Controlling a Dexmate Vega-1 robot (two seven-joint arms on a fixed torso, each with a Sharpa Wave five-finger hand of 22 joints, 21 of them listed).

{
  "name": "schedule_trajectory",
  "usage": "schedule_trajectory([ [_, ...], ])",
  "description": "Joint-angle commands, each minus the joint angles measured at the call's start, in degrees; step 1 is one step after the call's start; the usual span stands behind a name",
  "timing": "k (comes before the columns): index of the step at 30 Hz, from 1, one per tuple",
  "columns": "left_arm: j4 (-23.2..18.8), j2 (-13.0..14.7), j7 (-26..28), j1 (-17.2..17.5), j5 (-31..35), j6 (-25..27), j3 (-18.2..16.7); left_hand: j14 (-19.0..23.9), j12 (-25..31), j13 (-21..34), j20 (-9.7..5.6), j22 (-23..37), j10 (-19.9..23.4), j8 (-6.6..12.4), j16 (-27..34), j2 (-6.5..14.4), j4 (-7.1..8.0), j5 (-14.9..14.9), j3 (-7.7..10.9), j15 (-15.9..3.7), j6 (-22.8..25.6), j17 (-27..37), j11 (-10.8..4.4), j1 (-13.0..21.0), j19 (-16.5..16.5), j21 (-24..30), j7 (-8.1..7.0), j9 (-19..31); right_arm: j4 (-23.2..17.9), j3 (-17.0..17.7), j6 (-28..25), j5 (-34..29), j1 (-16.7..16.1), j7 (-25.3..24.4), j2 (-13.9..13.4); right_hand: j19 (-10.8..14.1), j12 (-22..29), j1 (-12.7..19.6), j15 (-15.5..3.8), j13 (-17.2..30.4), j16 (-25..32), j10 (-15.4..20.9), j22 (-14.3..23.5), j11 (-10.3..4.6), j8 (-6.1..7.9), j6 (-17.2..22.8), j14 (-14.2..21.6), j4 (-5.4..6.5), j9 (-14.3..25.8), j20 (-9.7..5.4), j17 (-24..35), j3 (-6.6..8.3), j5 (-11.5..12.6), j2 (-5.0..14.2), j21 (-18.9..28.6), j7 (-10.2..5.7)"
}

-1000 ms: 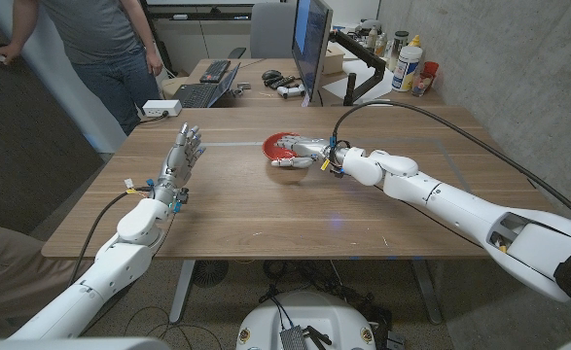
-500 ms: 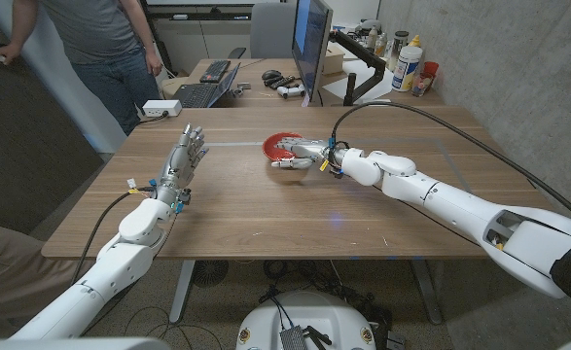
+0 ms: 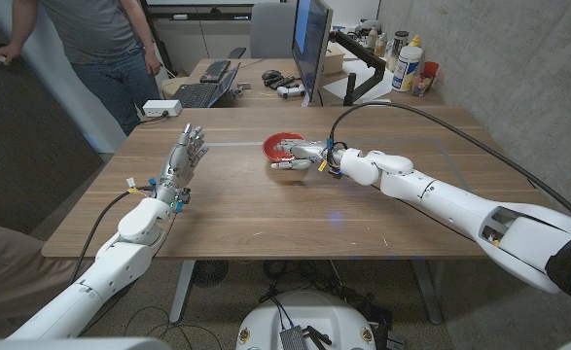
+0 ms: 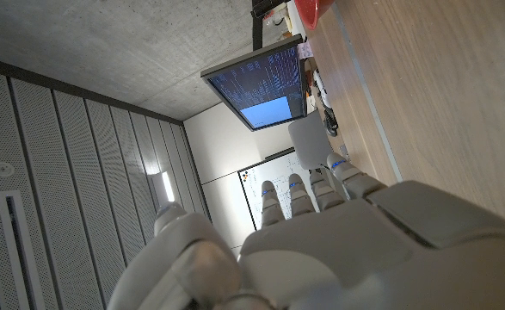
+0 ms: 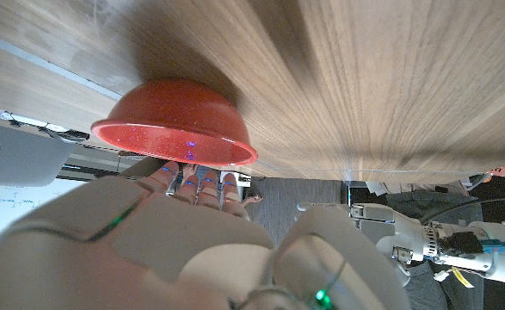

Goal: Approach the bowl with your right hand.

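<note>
The red bowl (image 3: 284,145) sits toward the table's (image 3: 266,214) far edge, bare wood nearer. The right hand (image 3: 300,153) reaches over the bowl's rim, fingers extended, gripping nothing.

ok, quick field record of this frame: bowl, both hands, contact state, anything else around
bowl: red bowl, upright on the wooden table, far middle
right hand: right hand at the bowl's near rim, fingers reaching toward it
contact: cannot tell
left hand: left hand raised over the table's left part, fingers apart, holding nothing
other: person standing behind the table; monitor on a desk behind
</note>
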Motion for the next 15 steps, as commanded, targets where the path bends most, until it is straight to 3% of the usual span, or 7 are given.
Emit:
schedule_trajectory([
  [1, 0.2, 0.1, -0.1, -0.5, 0.1, 0.3, 0.1, -0.2, 0.2, 0.1, 0.25, 0.3, 0.1, -0.03, 0.3, 0.0, 0.04, 0.3, -0.36, -1.6, 0.1, 0.3, 0.13, 0.5, 0.1, 0.0, 0.23, 0.2, 2.8, -1.1, 0.7, 0.0, 1.3, -0.4, 1.1, -0.2, 0.0, -0.1, -0.32, 0.3, 0.1, -0.6, 0.3, -0.25, -0.11, -0.2, -3.8, -0.16, 0.3, -0.39, 0.2, -0.37, 0.5, 0.42, 0.0, 0.09],
  [15, 0.6, -0.2, 0.1, -0.8, -0.1, 0.7, 0.2, -0.2, 0.2, 0.1, 0.21, 0.3, 0.1, -0.04, 0.3, 0.0, 0.06, 0.3, -0.48, -1.62, 0.1, 0.3, 0.18, 0.5, 0.1, 0.0, 0.22, 0.2, 6.6, -2.7, 1.7, -0.2, 3.4, -1.2, 3.0, -0.3, -0.1, -0.3, -0.23, 0.3, 0.2, -0.8, 0.3, -0.24, -0.17, -0.4, -3.8, -0.06, 0.3, -0.28, 0.2, -0.47, 0.5, 0.48, 0.0, 0.08],
])
